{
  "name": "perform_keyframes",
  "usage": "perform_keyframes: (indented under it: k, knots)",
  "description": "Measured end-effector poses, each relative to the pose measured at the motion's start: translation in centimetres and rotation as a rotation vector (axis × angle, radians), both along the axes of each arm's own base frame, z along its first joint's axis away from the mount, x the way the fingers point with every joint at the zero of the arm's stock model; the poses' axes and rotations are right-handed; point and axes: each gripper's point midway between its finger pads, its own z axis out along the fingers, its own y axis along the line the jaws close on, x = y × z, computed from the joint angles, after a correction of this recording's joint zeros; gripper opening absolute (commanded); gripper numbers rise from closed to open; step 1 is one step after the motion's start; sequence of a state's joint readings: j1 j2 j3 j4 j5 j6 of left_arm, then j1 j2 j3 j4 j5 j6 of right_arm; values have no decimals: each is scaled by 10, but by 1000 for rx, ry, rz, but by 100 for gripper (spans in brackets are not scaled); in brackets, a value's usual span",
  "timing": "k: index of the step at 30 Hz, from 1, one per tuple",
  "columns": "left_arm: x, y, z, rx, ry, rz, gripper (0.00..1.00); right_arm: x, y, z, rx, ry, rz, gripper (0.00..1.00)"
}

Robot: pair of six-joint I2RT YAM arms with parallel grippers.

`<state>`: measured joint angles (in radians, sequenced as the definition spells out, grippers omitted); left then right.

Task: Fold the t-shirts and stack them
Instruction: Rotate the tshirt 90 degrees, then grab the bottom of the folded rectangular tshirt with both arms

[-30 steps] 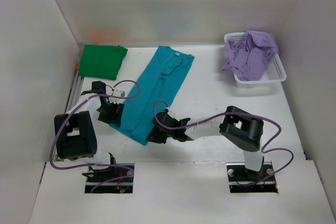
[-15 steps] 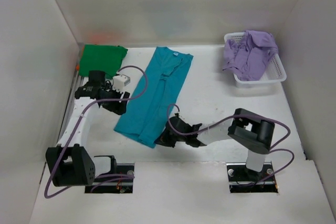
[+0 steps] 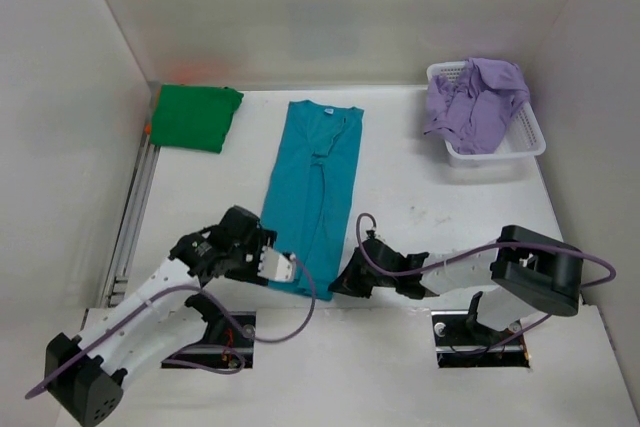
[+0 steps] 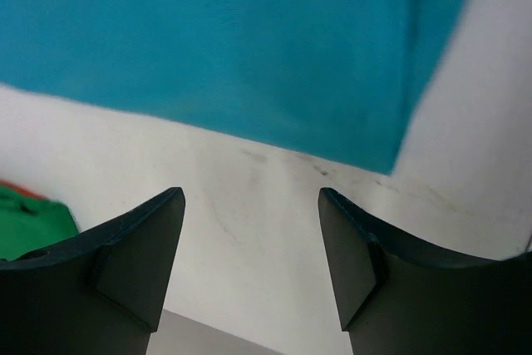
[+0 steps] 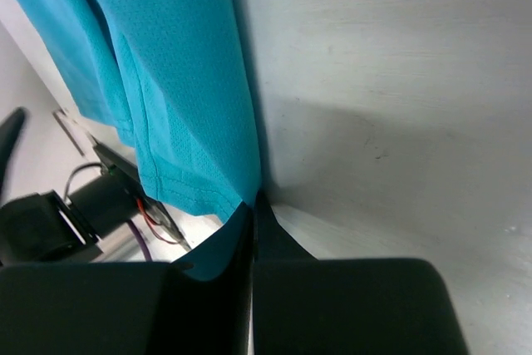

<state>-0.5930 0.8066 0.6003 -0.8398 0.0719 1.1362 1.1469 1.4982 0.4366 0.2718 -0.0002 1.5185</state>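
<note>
The teal t-shirt (image 3: 312,187) lies in a long narrow fold down the middle of the table (image 3: 430,187). My right gripper (image 3: 347,281) is low at its near right corner, and in the right wrist view the right gripper (image 5: 252,199) is shut on the teal t-shirt's (image 5: 166,81) hem edge. My left gripper (image 3: 243,243) hovers at the near left corner. It is open in the left wrist view, with bare table between the fingers of the left gripper (image 4: 249,193) and the teal t-shirt (image 4: 208,39) just ahead. The dark green t-shirt (image 3: 194,117) lies folded at the back left. The lavender t-shirt (image 3: 472,97) is bunched in the basket.
A white lattice basket (image 3: 528,139) stands at the back right. A metal rail (image 3: 135,197) runs along the table's left edge. White walls close in the left, back and right sides. A sliver of orange (image 3: 147,130) shows beside the green t-shirt.
The right gripper shut on the teal t-shirt's near corner and drew back, straightening the slanted shirt. The left arm swung away from the shirt's left edge to its near left corner, jaws wider.
</note>
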Motion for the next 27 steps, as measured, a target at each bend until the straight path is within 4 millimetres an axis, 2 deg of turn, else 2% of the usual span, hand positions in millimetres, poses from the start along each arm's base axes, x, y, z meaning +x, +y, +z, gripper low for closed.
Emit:
perform_keyframes:
  k: [3, 8, 15, 19, 22, 25, 27]
  knots:
    - [-21, 6, -18, 105, -10, -185, 62, -2, 0, 0, -2, -12, 28, 1]
    - [-33, 4, -28, 199, 3, -375, 59, -5, 1, 0, -2, -20, 57, 1]
    - [-49, 16, -64, 338, 136, -476, 57, -10, -3, 0, 1, -23, 80, 2]
    - [-54, 19, -72, 368, 164, -503, 53, -12, -5, 0, 2, -25, 95, 5]
    - [-55, 17, -72, 365, 154, -514, 49, -13, -4, 0, 4, -25, 108, 11]
    - [-55, 11, -72, 361, 138, -528, 43, -14, 1, 3, 19, -22, 123, 33]
    - [-55, 6, -73, 359, 129, -534, 30, -14, 5, 7, 40, -31, 135, 40]
